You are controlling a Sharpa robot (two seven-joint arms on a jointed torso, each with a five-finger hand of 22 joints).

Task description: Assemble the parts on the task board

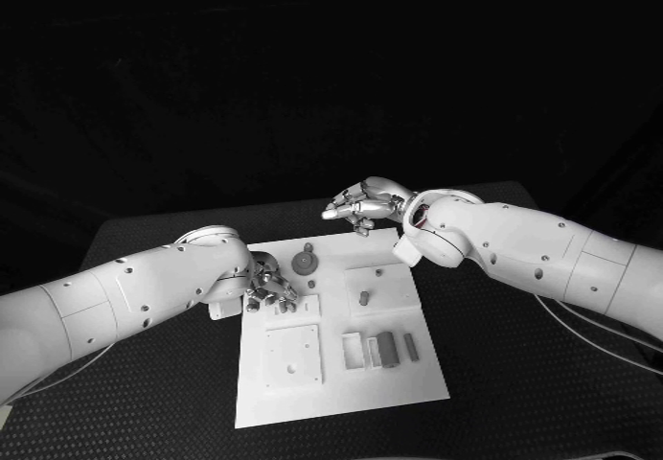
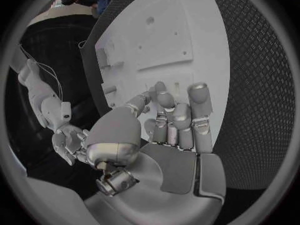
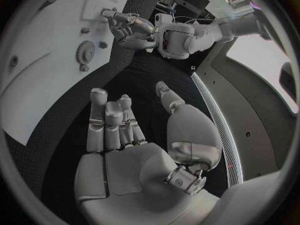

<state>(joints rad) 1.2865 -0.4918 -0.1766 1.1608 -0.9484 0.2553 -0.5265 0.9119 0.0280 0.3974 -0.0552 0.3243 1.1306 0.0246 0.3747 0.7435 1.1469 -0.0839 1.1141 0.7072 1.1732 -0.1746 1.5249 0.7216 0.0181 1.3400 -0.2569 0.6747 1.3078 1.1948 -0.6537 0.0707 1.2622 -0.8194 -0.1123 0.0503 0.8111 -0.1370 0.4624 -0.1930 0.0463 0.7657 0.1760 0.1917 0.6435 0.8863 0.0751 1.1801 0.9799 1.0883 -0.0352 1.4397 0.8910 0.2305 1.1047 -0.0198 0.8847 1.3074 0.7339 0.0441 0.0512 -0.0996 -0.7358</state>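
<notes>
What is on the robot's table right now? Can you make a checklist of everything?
Surface: black table, textured mat.
Job's things: white task board in the middle; a gear and small pegs near its far end, small blocks near its right side.
Clutter: nothing seen.
Hands: left hand low over the board's left edge, whether it holds a part cannot be told; right hand raised beyond the board's far end, fingers apart, holding nothing.
Cables: thin cables trail under the right arm.
Surroundings: dark.

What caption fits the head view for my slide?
Left hand holds its fingers low over the white rectangular task board; right hand hovers open beyond its far edge.
</notes>
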